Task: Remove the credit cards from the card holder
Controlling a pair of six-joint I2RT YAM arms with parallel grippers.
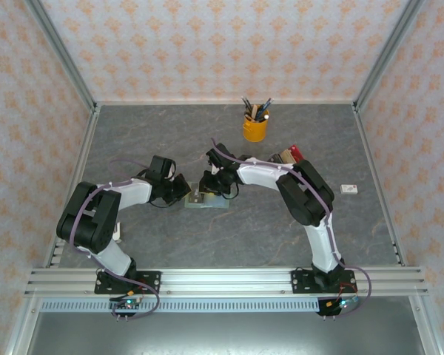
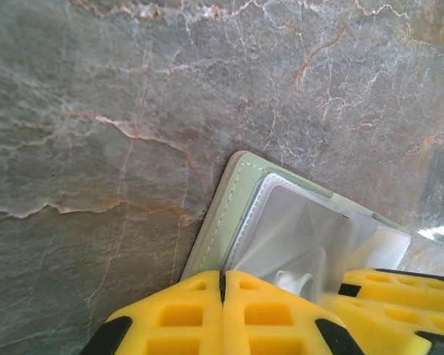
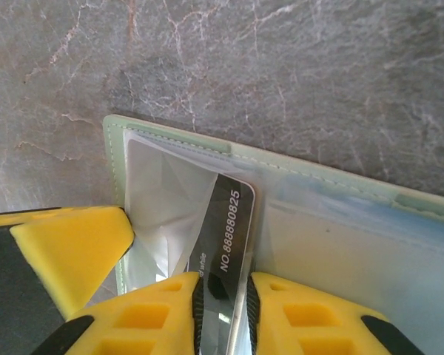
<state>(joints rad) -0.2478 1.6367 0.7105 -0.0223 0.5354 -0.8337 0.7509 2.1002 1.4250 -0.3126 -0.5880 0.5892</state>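
- Credit card [image 3: 229, 222], dark with a white printed number, ran between the right jaws. Their yellow pads [image 3: 303, 310] stood a narrow gap apart on either side of it, and whether they pressed on it could not be told.
- Left jaws were almost shut, their pads [image 2: 185, 310] most likely closed on something thin and their tips at the near edge of the card holder [image 2: 233, 200].
- Card holder lay open and flat on the bench, with a stitched sage-green border around clear plastic pockets. The card's far end lay at one pocket, in or on it I could not tell.
- Seen from above, the two arms met over the holder near the middle of the bench [image 1: 281, 237], a grey marbled surface.
- Farther back stood a yellow cup of pens [image 1: 255, 127], with a cluster of dark, tan and red blocks [image 1: 290, 155] just right of it. A small white object [image 1: 348, 189] lay near the right edge.
- Walls [image 1: 207, 44] with orange-patterned paper enclosed the bench, and an aluminium rail [image 1: 222, 279] ran along the near side.
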